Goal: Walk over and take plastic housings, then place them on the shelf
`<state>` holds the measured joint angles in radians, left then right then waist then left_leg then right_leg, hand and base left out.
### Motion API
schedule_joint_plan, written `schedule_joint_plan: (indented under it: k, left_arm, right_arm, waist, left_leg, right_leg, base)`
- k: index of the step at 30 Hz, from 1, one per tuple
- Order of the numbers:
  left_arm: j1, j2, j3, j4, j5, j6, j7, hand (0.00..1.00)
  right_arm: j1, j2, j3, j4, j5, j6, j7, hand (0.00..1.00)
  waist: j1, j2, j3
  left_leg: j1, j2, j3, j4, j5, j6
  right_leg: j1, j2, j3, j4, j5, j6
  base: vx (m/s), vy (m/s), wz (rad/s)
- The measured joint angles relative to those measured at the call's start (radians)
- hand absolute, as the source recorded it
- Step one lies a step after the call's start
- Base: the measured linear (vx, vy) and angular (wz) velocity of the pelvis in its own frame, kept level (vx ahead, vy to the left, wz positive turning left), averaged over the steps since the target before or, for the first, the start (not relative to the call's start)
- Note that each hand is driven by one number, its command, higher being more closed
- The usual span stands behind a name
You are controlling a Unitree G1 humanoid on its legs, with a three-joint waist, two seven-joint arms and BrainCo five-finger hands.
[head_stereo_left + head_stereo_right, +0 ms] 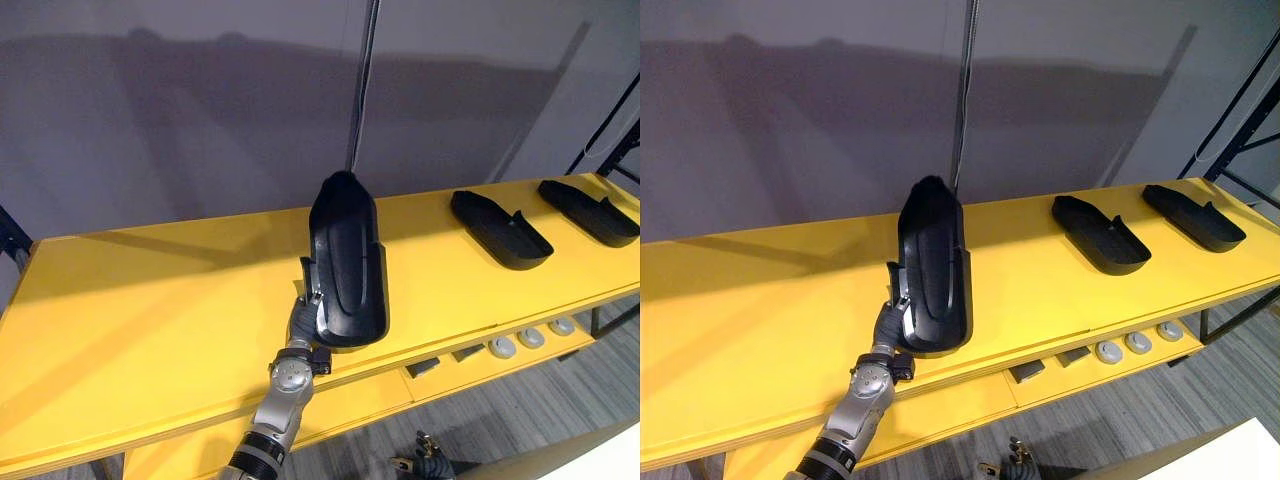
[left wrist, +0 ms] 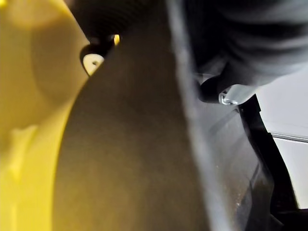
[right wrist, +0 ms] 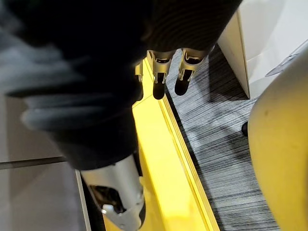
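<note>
Yellow shelf (image 1: 150, 330): our left hand (image 1: 303, 320) curls round one black housing (image 1: 348, 265), raised over the near middle, seemingly for laying beside second housing (image 1: 500, 230) and third housing (image 1: 588, 212) far right; our right hand (image 3: 159, 77) hangs slack, empty.

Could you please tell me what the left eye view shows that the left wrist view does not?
Left eye view: the nearer housing and the end housing lying on the yellow shelf, silver discs below. Left wrist view: a close fingertip curled over the rim. Both: the left hand gripping the held housing at the shelf.
</note>
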<state>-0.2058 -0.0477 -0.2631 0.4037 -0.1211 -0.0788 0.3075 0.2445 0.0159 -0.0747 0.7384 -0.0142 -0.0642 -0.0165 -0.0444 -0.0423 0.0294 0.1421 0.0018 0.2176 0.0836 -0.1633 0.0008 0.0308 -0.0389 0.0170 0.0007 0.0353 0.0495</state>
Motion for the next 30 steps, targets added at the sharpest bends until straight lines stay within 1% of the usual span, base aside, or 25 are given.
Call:
schedule_joint_plan:
  k: [3,5,6,7,9,13,16,19,20,21,26,30]
  left_arm:
    - [-0.058,-0.001,0.029,0.069,-0.012,0.004,0.013,1.00]
    - [-0.087,0.000,0.048,0.103,-0.021,0.006,0.017,1.00]
    - [-0.093,0.000,0.051,0.110,-0.024,0.006,0.018,1.00]
    - [-0.106,0.000,0.056,0.123,-0.024,0.007,0.018,0.00]
    - [-0.126,0.000,0.061,0.139,-0.027,0.013,0.018,0.00]
    - [-0.165,-0.007,0.081,0.171,-0.055,0.023,0.024,0.00]
    - [-0.198,-0.009,0.082,0.185,-0.065,0.028,0.042,0.00]
    - [-0.218,-0.009,0.086,0.185,-0.081,0.028,0.056,0.00]
    - [-0.222,-0.010,0.093,0.185,-0.086,0.028,0.058,0.00]
    - [-0.228,-0.013,0.119,0.185,-0.092,0.028,0.062,0.00]
    - [-0.238,-0.016,0.130,0.184,-0.096,0.025,0.093,0.00]
    - [-0.238,-0.028,0.142,0.172,-0.130,0.024,0.125,0.00]
  right_arm:
    - [-0.013,-0.008,0.013,0.012,-0.009,0.000,0.000,0.00]
    - [-0.020,-0.012,0.022,0.021,-0.010,0.001,0.000,0.00]
    - [-0.020,-0.013,0.027,0.021,-0.010,0.001,0.000,0.00]
    - [-0.024,-0.019,0.039,0.021,-0.010,0.001,0.000,0.00]
    - [-0.031,-0.021,0.042,0.021,-0.010,0.001,0.000,0.00]
    - [-0.042,-0.030,0.047,0.021,-0.010,0.001,0.000,0.00]
    - [-0.044,-0.038,0.047,0.023,-0.010,0.001,0.000,0.00]
    - [-0.046,-0.043,0.047,0.024,-0.010,0.001,0.000,0.00]
    - [-0.047,-0.042,0.047,0.024,-0.010,0.001,0.000,0.00]
    - [-0.052,-0.042,0.047,0.024,-0.010,0.001,0.000,0.00]
    - [-0.053,-0.042,0.046,0.024,-0.009,0.001,0.000,0.00]
    - [-0.053,-0.042,0.046,0.023,-0.009,0.001,0.000,0.00]
  waist:
    - [-0.004,-0.001,0.000]
    - [-0.017,-0.003,0.001]
    - [-0.019,-0.003,0.001]
    - [-0.025,-0.010,0.005]
    - [-0.033,-0.010,0.005]
    - [-0.058,-0.012,0.007]
    - [-0.062,-0.011,0.007]
    - [-0.066,-0.016,0.012]
    - [-0.070,-0.016,0.013]
    - [-0.082,-0.016,0.014]
    - [-0.084,-0.019,0.019]
    - [-0.084,-0.020,0.020]
  left_leg:
    - [0.001,-0.001,0.002,-0.033,0.024,0.003]
    - [0.001,-0.001,0.003,-0.063,0.049,-0.001]
    - [0.001,0.000,0.005,-0.070,0.052,-0.002]
    - [0.001,0.001,0.008,-0.083,0.058,-0.012]
    - [0.000,0.004,0.019,-0.097,0.068,-0.017]
    - [0.003,0.011,0.028,-0.110,0.074,-0.022]
    - [0.013,0.013,0.033,-0.118,0.077,-0.020]
    - [0.018,0.014,0.036,-0.123,0.080,-0.016]
    - [0.018,0.014,0.036,-0.123,0.080,-0.016]
    - [0.019,0.013,0.037,-0.125,0.080,-0.016]
    - [0.021,0.013,0.036,-0.127,0.080,-0.016]
    - [0.021,0.013,0.036,-0.122,0.080,-0.017]
  right_leg:
    - [0.001,0.003,0.001,-0.036,0.030,-0.006]
    - [-0.004,0.007,0.001,-0.065,0.052,-0.016]
    - [-0.005,0.009,0.002,-0.072,0.057,-0.015]
    - [-0.003,0.011,0.004,-0.089,0.066,-0.016]
    - [-0.009,0.016,0.007,-0.091,0.068,-0.015]
    - [-0.012,0.025,0.018,-0.092,0.073,-0.019]
    - [-0.013,0.030,0.022,-0.091,0.080,-0.027]
    - [-0.012,0.032,0.022,-0.087,0.080,-0.027]
    - [-0.012,0.032,0.021,-0.087,0.080,-0.027]
    - [-0.012,0.032,0.021,-0.087,0.080,-0.027]
    - [-0.011,0.032,0.019,-0.087,0.080,-0.026]
    - [-0.010,0.031,0.020,-0.087,0.080,-0.026]
  base:
    - [-0.14,-0.045,-0.02]
    - [-0.15,-0.077,-0.02]
    - [-0.16,-0.098,-0.05]
    - [-0.12,-0.098,-0.12]
    - [-0.09,-0.089,-0.13]
    - [-0.03,-0.055,-0.07]
    - [0.03,-0.024,-0.06]
    - [0.05,-0.021,-0.04]
    - [0.00,0.000,0.00]
    - [0.00,0.000,0.00]
    - [-0.01,-0.006,0.00]
    - [-0.05,-0.038,0.00]
